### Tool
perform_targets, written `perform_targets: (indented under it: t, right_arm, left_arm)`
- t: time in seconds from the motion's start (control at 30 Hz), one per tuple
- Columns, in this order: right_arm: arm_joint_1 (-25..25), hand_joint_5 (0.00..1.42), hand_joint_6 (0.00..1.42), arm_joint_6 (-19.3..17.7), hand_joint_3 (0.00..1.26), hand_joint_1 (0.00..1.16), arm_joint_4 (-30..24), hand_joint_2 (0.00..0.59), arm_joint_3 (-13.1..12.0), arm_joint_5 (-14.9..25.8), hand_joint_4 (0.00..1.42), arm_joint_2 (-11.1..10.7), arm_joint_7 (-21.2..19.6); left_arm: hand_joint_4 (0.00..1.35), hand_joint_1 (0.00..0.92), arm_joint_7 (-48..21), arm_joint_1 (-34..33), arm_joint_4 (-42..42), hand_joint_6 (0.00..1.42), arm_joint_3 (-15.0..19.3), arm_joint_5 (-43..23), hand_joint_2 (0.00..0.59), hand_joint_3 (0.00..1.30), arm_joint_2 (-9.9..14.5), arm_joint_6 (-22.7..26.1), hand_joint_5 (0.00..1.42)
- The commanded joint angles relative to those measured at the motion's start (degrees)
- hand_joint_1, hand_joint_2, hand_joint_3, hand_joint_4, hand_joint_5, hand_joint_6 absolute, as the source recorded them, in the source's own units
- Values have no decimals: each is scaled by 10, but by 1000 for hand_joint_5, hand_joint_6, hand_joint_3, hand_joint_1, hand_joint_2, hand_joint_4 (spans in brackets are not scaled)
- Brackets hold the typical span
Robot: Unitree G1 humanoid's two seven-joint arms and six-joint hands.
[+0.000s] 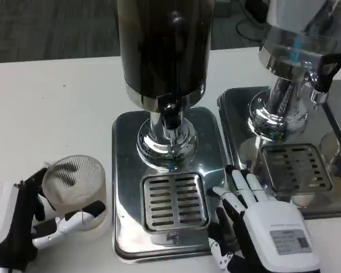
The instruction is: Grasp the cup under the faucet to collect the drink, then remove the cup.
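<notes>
Nearest you, your right hand (271,230) lies at the bottom right, back up, with its fingers (245,185) stretched out flat and a little apart over the front right corner of the steel base (169,185) of the middle dispenser; it has hold of nothing. Its fingertips reach the right edge of the slotted drip grate (175,202), which sits bare at the front of that base.

At the bottom left, your left hand (40,219) is wrapped round the cup (77,190): one finger crosses the cup's front low down and dark fingers press against its left side. The cup is clear and ribbed, upright on the white table (51,102), just left of the base and not on the grate. You can see no drink in it.

Further back, the black faucet (170,115) hangs above the rear of the grate, under the dark dispenser tank (165,45). To the right stands a second dispenser (295,62) on its own steel tray (244,142), with a black tap handle (328,71).
</notes>
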Motion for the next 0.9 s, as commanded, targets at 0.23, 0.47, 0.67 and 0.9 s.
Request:
perform_targets:
  t: [0.23, 0.47, 0.67, 0.9]
  right_arm:
    - [9, 39, 269, -1, 261, 566, -25, 511, -2, 0, 22, -11, 11]
    - [9, 39, 270, 4, 260, 561, -24, 508, -1, -4, 22, -4, 7]
    - [5, 39, 270, 4, 260, 558, -20, 507, -3, -4, 22, 0, 5]
    - [16, 39, 270, 13, 260, 555, -21, 507, 6, -16, 22, 14, -2]
  left_arm:
    - [680, 464, 36, 14, -57, 1197, 6, 11, 85, 521, -6, -3, 900]
    - [680, 462, 15, 0, -77, 1197, -1, 12, 80, 521, -4, -7, 900]
    - [680, 462, 1, -31, -76, 1194, -19, 24, 77, 521, -11, -1, 900]
    - [676, 467, 8, -105, -20, 1193, -82, 80, 74, 521, -36, 31, 899]
